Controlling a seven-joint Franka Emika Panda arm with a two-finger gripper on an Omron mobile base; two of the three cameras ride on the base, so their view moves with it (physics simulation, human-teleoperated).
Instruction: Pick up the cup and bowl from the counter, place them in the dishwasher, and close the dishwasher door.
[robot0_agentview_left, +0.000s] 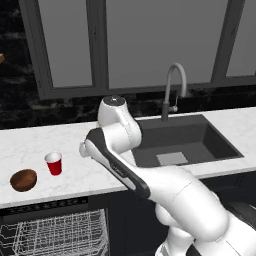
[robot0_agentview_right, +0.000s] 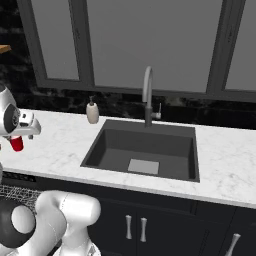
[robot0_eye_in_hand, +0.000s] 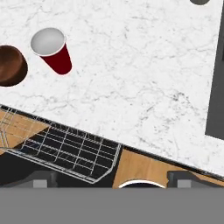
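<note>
While the red cup (robot0_agentview_left: 54, 163) stands upright on the white marble counter (robot0_agentview_left: 75, 145), the dark brown bowl (robot0_agentview_left: 23, 180) sits just beside it to the left and a little nearer the front edge, the two apart. Both rest on the left stretch of the counter, well to the left of the inset dark sink (robot0_agentview_left: 185, 142) with its curved grey faucet (robot0_agentview_left: 174, 90).

From the hand view the cup (robot0_eye_in_hand: 52, 50) shows its white inside, with the bowl (robot0_eye_in_hand: 11, 65) cut by the picture's edge next to it. Below the counter edge the dishwasher (robot0_agentview_left: 50, 225) stands open, its white wire rack (robot0_eye_in_hand: 65, 146) pulled out over a wooden floor.

Up above the counter, the white arm bends over, with the gripper (robot0_eye_in_hand: 112, 180) hanging over bare marble near the front edge, to the right of the cup. Its two dark fingertips (robot0_eye_in_hand: 41, 179) stand wide apart, with nothing between them.

From the right base view the cup (robot0_agentview_right: 16, 143) peeks out beneath the arm's wrist, and a beige soap dispenser (robot0_agentview_right: 92, 112) stands on the counter at the far left corner of the sink, by the dark backsplash.
</note>
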